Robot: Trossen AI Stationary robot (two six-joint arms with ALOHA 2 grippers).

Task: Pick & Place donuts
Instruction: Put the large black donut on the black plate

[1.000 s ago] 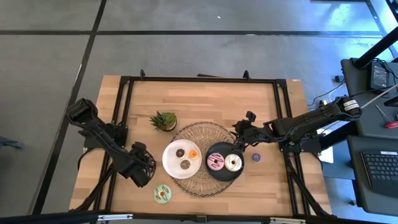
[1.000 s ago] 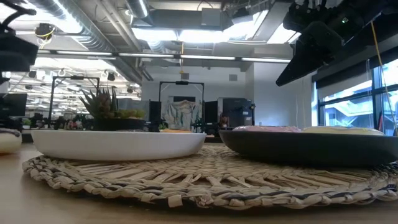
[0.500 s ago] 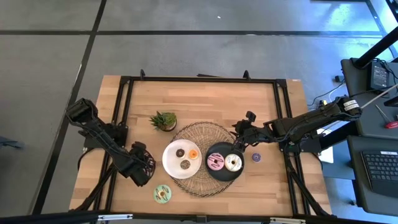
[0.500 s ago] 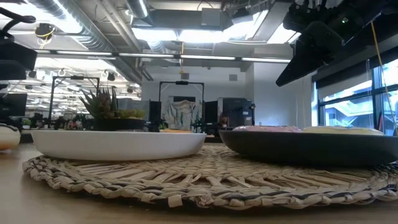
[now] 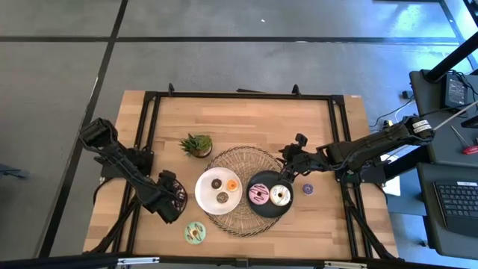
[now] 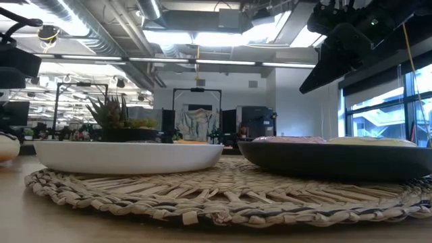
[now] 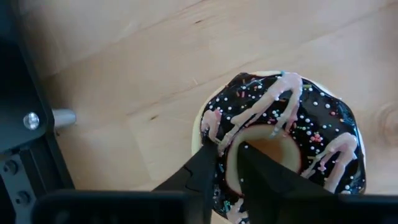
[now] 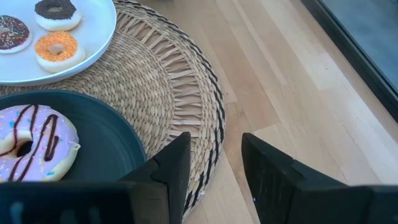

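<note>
Pinching a dark-iced donut [image 7: 283, 140] at its ring, left gripper [image 7: 229, 171] sits over the counter [image 5: 246, 119] left of the white plate [image 5: 205, 196] | high view partly hides that donut under the gripper | right gripper [image 8: 214, 158], fingers spread and empty, hovers at the woven mat [image 8: 168, 93] edge beside the black plate [image 8: 112, 140] holding a pink donut [image 8: 34, 146]

Wooden table [image 5: 246, 116] under me. Round woven mat [image 5: 243, 158] at centre, white plate [image 5: 205, 196] on its 9 o'clock side, black plate [image 5: 263, 208] at 3 o'clock. Potted plant [image 5: 197, 144] at mat's 10 o'clock.
</note>
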